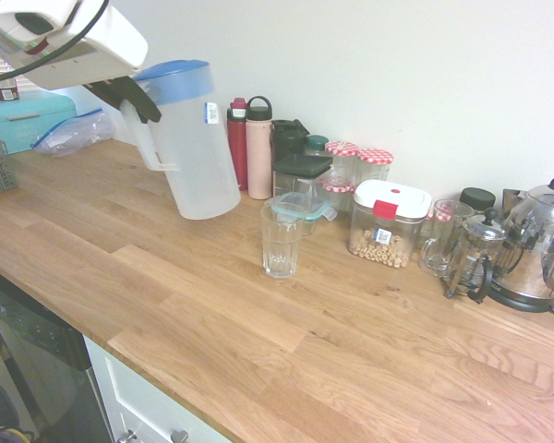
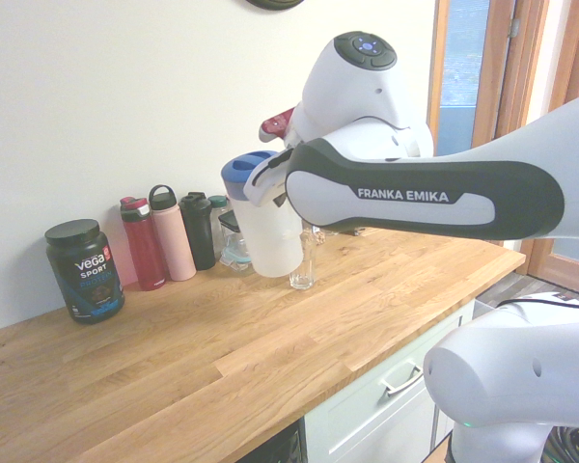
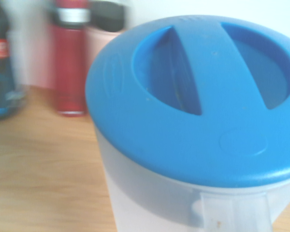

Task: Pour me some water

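The gripper [image 1: 137, 100] is closed on the handle of the pitcher [image 1: 192, 143], a translucent white one with a blue lid [image 3: 198, 96]. It holds the pitcher in the air above the wooden counter [image 1: 258, 341], tilted a little, with its bottom toward the drinking glass [image 1: 282, 240]. The glass stands upright on the counter, just beside and below the pitcher, and it looks empty. Behind the pitcher, along the wall, stand a red bottle [image 1: 237, 138] and a pink bottle [image 1: 258, 148]. Further along the counter are a container with a red-and-white lid [image 1: 388, 221], a French press [image 1: 475, 258] and a metal kettle [image 1: 540, 245].
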`<state>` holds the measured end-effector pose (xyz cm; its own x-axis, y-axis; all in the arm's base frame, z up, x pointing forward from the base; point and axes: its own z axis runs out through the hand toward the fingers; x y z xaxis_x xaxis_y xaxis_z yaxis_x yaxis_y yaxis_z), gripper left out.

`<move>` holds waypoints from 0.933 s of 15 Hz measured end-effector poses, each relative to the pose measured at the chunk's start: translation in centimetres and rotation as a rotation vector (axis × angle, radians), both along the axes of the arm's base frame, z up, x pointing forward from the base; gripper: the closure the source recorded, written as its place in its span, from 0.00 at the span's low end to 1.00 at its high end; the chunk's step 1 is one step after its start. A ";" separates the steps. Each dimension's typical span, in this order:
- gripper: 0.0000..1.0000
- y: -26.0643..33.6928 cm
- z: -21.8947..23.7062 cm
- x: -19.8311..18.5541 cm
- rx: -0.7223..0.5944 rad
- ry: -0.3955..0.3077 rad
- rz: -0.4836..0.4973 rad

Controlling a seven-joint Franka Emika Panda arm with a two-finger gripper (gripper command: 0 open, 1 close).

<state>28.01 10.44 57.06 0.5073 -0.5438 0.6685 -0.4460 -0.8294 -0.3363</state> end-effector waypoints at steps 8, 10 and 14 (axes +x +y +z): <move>1.00 6.2 -6.3 3.5 0.105 0.116 0.148; 1.00 7.0 -7.9 5.4 0.121 0.156 0.166; 1.00 9.1 -8.9 9.6 0.128 0.195 0.201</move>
